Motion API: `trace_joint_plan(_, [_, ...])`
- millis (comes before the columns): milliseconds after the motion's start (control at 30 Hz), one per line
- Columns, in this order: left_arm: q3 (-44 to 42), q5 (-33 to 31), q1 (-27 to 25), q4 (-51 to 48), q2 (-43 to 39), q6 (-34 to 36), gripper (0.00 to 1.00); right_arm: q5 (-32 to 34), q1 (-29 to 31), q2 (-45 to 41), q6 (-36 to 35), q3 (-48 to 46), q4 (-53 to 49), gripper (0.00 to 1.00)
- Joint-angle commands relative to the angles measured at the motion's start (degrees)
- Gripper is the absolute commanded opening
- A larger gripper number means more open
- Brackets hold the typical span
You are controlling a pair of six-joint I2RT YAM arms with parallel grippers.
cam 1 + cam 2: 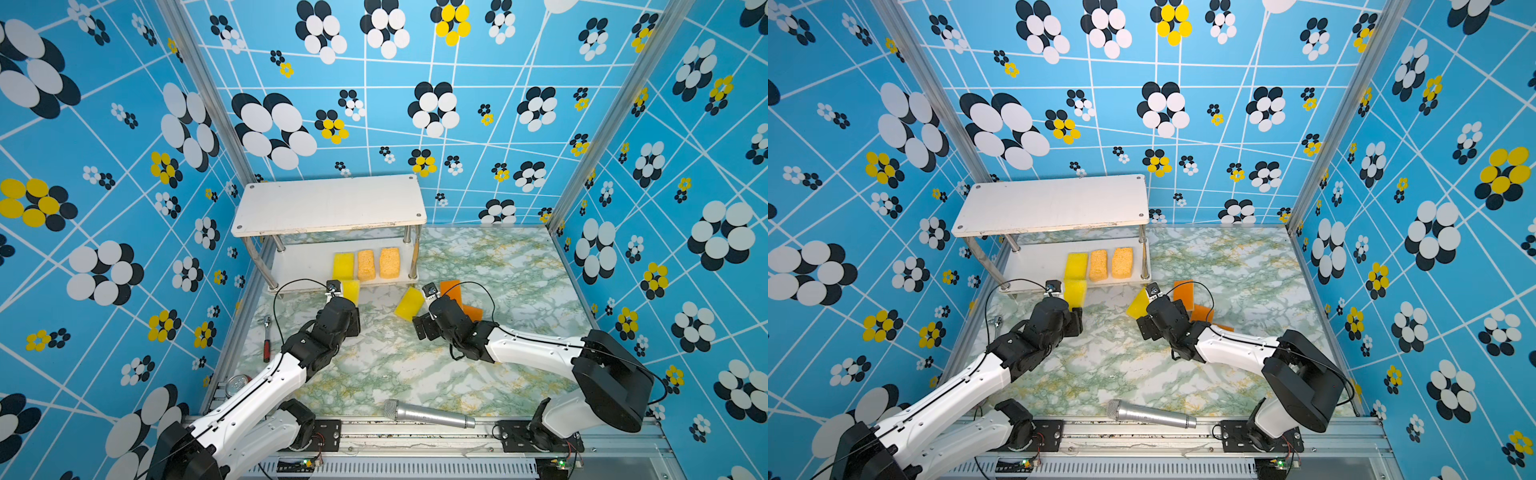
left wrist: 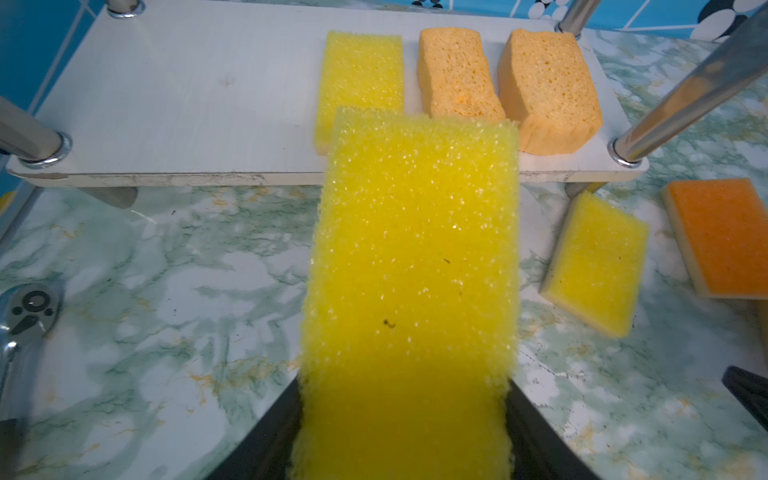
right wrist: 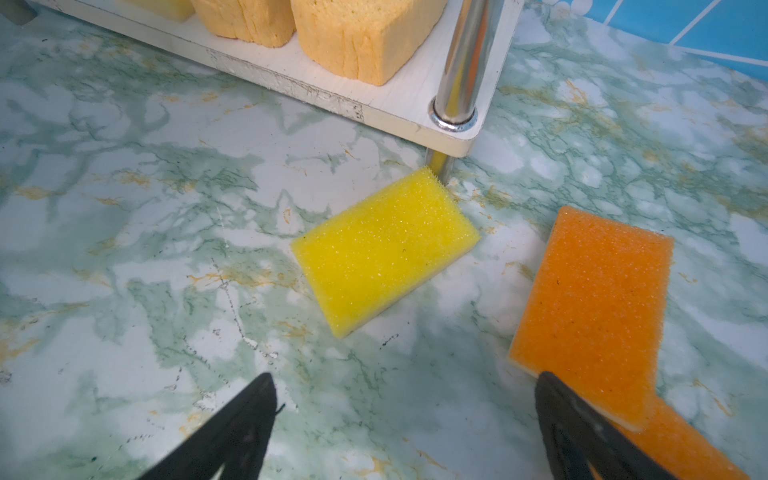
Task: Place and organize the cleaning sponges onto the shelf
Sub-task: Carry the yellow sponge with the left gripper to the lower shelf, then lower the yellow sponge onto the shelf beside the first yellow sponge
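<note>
Marbled table (image 1: 395,365) bearing shelf (image 1: 328,203), microphone (image 1: 430,414), ratchet (image 1: 267,338), loose sponges (image 3: 384,249), three sponges (image 2: 457,72) on lower board (image 2: 187,104)

- My arms: two, with white moulded shells on left arm (image 1: 270,382) and right arm (image 1: 536,347), dotted with small dark screw holes.
- My joints (image 1: 328,328): black housings; the biggest is round, at the right elbow (image 1: 611,382).
- My cables (image 1: 274,311): thin, black, one looped at each wrist.
- My fingers (image 2: 270,436): black tapering wedges.
- My base plates (image 1: 328,430): black, screwed.
</note>
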Motion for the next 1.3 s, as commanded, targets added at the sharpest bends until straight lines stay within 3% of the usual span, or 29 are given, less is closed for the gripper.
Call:
trace_joint_plan(0, [2.56,0.8,2.59,-1.09,-1.06,2.83,0.63,-0.39,-0.36,0.25,0.47,-1.14,0.79,0.99])
trace_joint_plan(333, [6.66,9.25,13.5,1.66,1.71,11.56,0.65,-0.76,-0.71,0.16,0.32,-1.05,0.88,0.99])
trace_joint_plan(567, [7.63,15.32,20.62,6.49,5.53,13.57,0.65,-0.83,-0.83,0.1,0.38,-1.29,1.27,0.99])
trace_joint_plan(933, [8.82,19.83,27.54,11.37,13.38,16.86,0.65,-0.3,-0.98,-0.78,0.73,-3.0,2.11,0.99])
trace_joint_plan(1267, [8.88,18.99,29.37,16.19,17.58,18.99,0.65,-0.47,-1.31,-1.2,0.82,-3.47,2.73,0.99])
